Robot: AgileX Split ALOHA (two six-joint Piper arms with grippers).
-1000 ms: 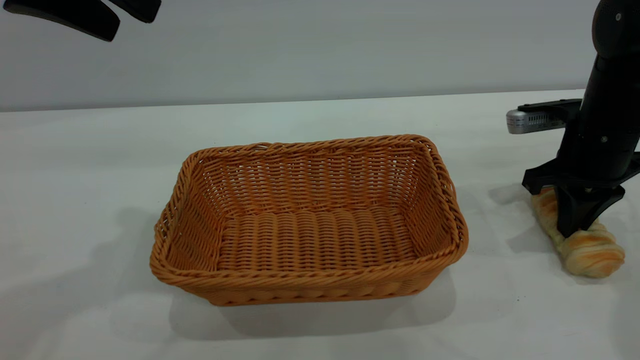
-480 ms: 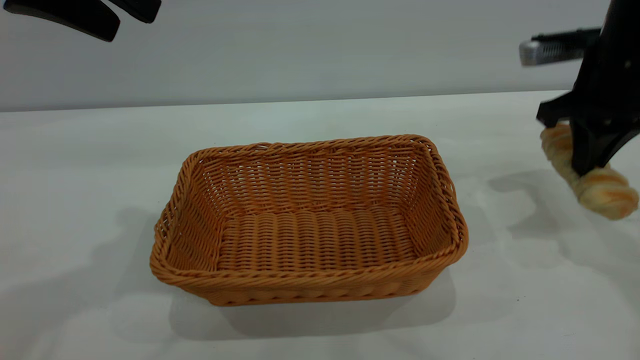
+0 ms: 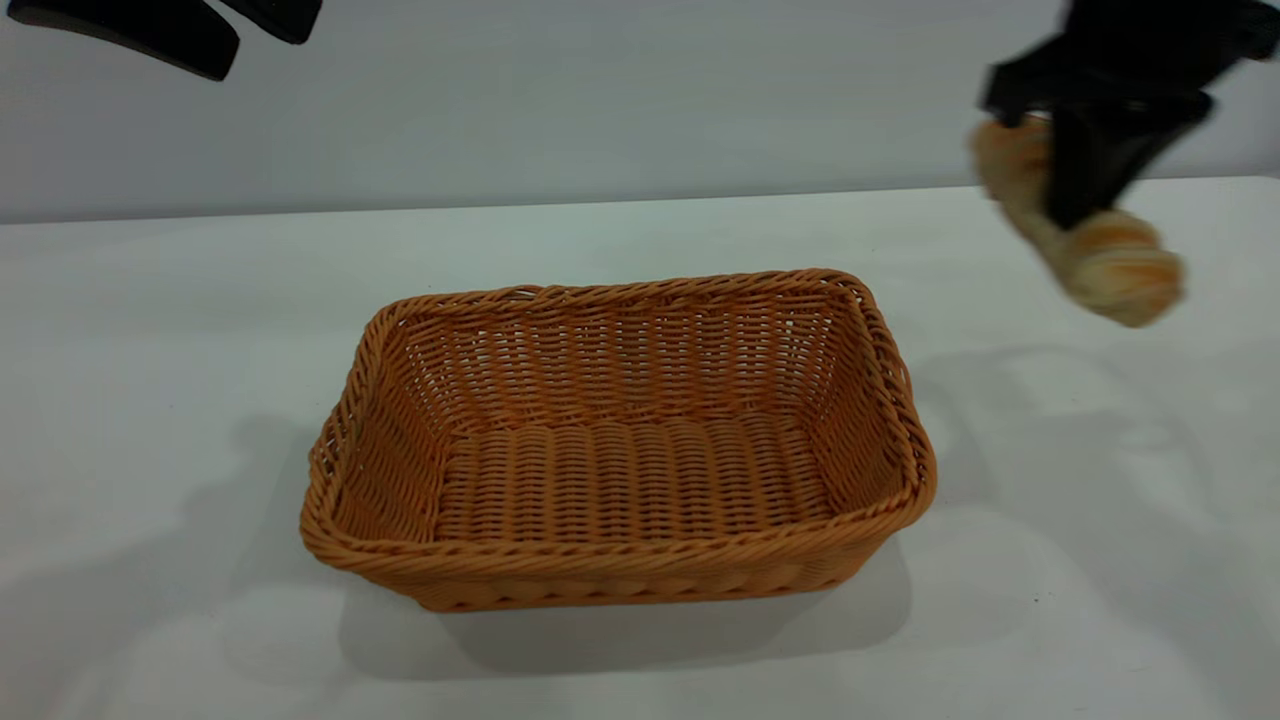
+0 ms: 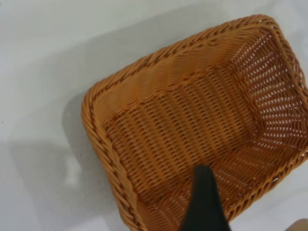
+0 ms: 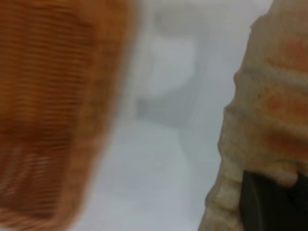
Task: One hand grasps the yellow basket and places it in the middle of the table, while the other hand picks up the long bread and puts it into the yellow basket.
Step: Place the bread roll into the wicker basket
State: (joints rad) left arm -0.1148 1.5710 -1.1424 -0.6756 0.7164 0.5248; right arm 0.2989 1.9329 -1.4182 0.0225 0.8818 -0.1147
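- Right claw is raised at two o'clock above the bench, fingers clamped across the long bread; the loaf hangs tilted in the air, blurred
- Yellow basket, woven wicker with braided rim, sits mid-bench, well apart from the loaf
- Left claw at eleven o'clock, cut off; cannot tell its opening
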